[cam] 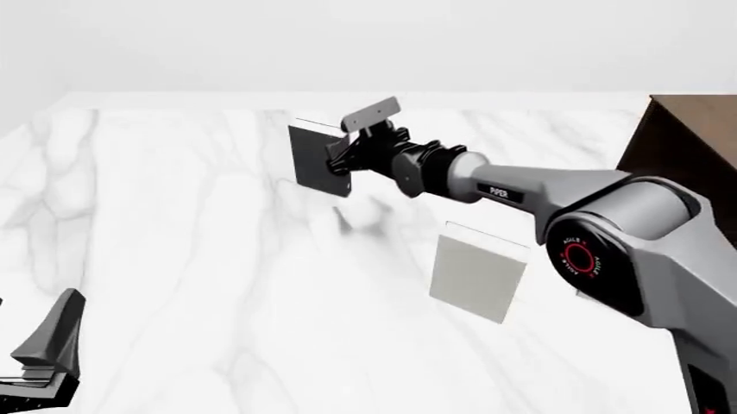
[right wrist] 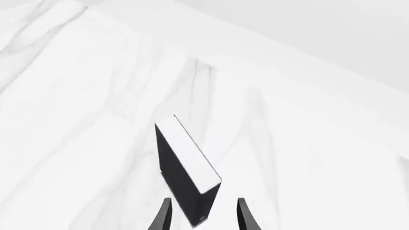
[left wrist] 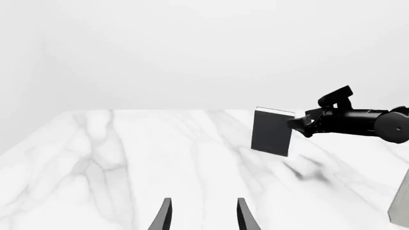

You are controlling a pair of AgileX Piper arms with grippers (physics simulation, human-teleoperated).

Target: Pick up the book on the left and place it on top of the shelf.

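Observation:
The dark book (cam: 313, 157) stands upright with its white page edge up, on the marble table. It also shows in the left wrist view (left wrist: 271, 133) and the right wrist view (right wrist: 182, 165). My right gripper (cam: 341, 160) reaches across from the right and is open around the book's edge, with a finger (right wrist: 164, 216) on each side. The dark brown shelf (cam: 689, 151) stands at the right edge. My left gripper (cam: 47, 349) is open and empty, low at the near left, its fingers (left wrist: 164, 218) over bare table.
A pale grey-white book (cam: 478, 278) stands upright on the table below the right arm's forearm (cam: 519, 194). A pale book's edge (left wrist: 401, 206) shows in the left wrist view. The white marble table (cam: 173, 224) stretches to the left and back.

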